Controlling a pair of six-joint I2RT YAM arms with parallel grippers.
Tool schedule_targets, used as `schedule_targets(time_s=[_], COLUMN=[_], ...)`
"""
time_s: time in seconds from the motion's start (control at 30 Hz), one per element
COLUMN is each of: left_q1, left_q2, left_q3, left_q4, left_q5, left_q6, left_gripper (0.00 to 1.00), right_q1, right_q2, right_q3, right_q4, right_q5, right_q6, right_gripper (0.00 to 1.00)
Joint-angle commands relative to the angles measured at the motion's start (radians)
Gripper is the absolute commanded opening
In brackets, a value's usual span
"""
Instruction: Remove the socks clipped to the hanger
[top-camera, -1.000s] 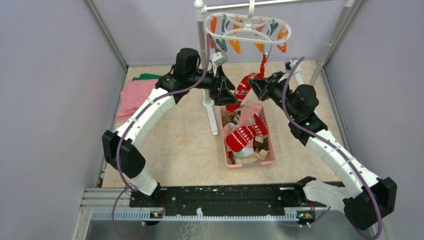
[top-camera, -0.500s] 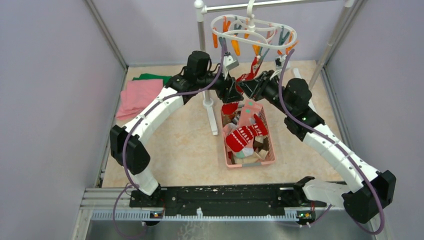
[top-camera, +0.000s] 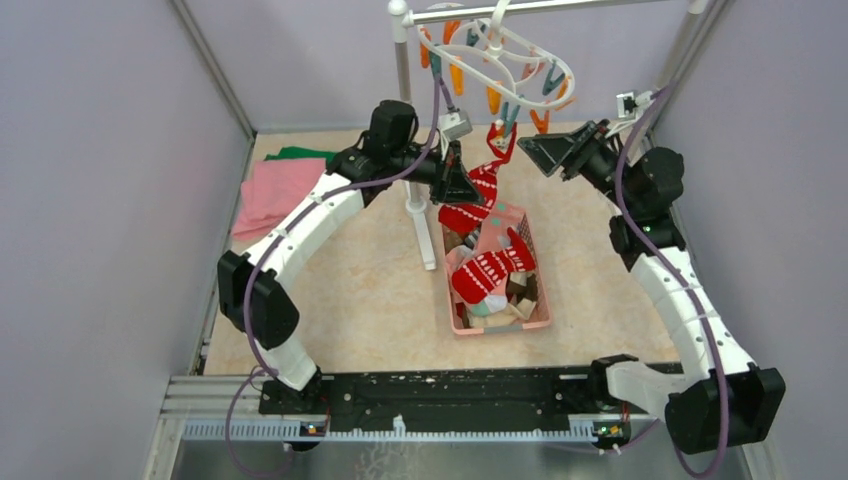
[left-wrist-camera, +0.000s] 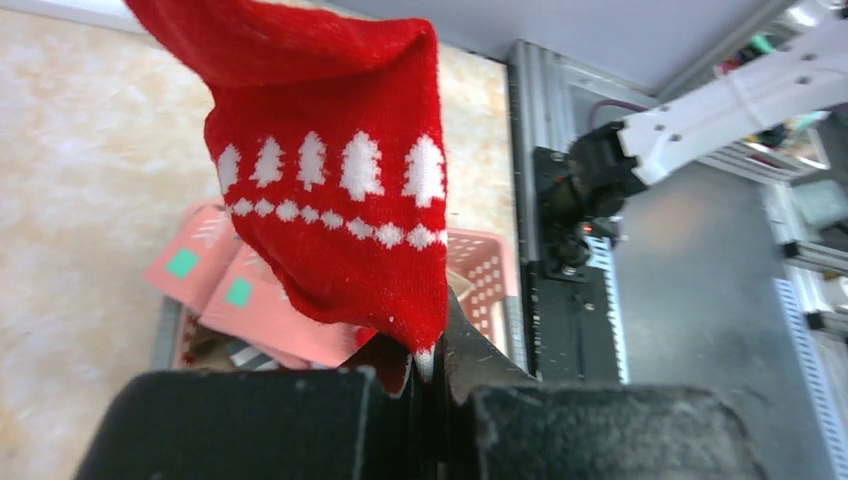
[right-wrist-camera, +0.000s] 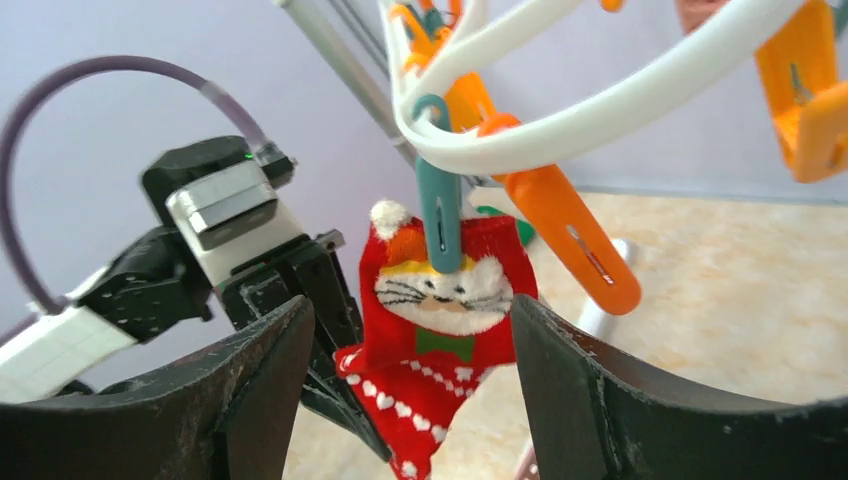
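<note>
Your left gripper (left-wrist-camera: 428, 372): clenched on the lower end of the red sock (left-wrist-camera: 330, 200). Sock's top: clipped by a teal peg (right-wrist-camera: 438, 215) on the hanger (right-wrist-camera: 560, 110). Your right gripper (top-camera: 542, 152): jaws apart, empty, near the clipped top, not touching.

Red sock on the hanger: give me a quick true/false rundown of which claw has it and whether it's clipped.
1. The left claw is shut on the red sock. True.
2. The right claw grips that sock. False: it is open and apart from the sock.
3. A teal peg clips the sock's top to the white hanger. True.
4. The pink basket is empty. False: other socks lie in it.
</note>
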Motion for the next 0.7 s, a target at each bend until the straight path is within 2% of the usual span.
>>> schedule_targets(time_s=[0.0, 0.23, 0.33, 0.53, 0.67], left_q1=[0.009, 0.013, 0.012, 0.013, 0.013], left_q2=[-0.071, -0.084, -0.086, -0.097, -0.104], left_q3=[0.012, -0.001, -0.007, -0.035, -0.045], left_q4=[0.013, 0.023, 0.026, 0.100, 0.129], left_q5=[0.226, 0.354, 0.381, 0.464, 0.518], left_q6=[-0.066, -0.108, -0.115, -0.210, -0.248], left_gripper=[0.00, 0.00, 0.00, 0.00, 0.00], right_q1=[-0.042, -0.043, -0.042, -0.042, -0.042], right_q2=[0.037, 0.168, 0.215, 0.253, 0.245], right_q3=[-0.019, -0.016, 0.000, 0.021, 0.025], right_q4=[0.321, 0.678, 0.769, 0.807, 0.705], right_q5=[-0.224, -0.258, -0.251, -0.238, -0.228], right_q6=[0.192, 0.432, 0.499, 0.516, 0.413], right_gripper=[0.72, 0.72, 0.72, 0.71, 0.70])
